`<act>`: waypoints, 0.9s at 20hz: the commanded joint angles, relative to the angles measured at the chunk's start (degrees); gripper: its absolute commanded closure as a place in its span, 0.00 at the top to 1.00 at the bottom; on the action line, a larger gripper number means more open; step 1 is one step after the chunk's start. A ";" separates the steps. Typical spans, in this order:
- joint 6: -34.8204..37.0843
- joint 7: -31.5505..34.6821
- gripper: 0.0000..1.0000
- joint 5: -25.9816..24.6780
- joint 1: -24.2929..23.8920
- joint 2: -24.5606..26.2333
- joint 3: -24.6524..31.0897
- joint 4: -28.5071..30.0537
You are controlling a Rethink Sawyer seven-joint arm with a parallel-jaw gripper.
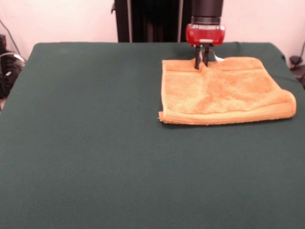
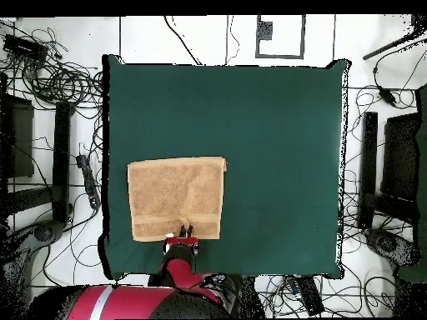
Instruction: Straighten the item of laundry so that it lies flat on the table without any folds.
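Note:
The orange-tan towel (image 1: 224,90) lies on the right far part of the dark green table (image 1: 95,143). It looks doubled over, with a thick rolled edge along its near side and right corner. A small white tag (image 1: 218,59) shows at its far edge. My gripper (image 1: 201,64) comes down at a slant onto the middle of that far edge. Its two dark fingers (image 1: 197,62) stand close together, with a small pucker of cloth pinched between them. In the overhead view the towel (image 2: 177,198) sits at the table's (image 2: 275,125) left, and the gripper (image 2: 185,231) is at its lower edge.
The red wrist (image 1: 205,34) and black arm stand above the towel's far edge. Cables and stands (image 2: 58,92) lie on the floor around the table. The table's far edge (image 1: 143,44) runs just behind the towel.

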 commanded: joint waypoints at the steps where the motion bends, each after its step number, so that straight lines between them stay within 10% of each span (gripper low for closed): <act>1: 25.89 6.84 0.00 4.07 -1.82 11.80 2.43 7.50; 18: 21.51 7.80 0.00 1.18 -4.25 16.77 1.39 8.95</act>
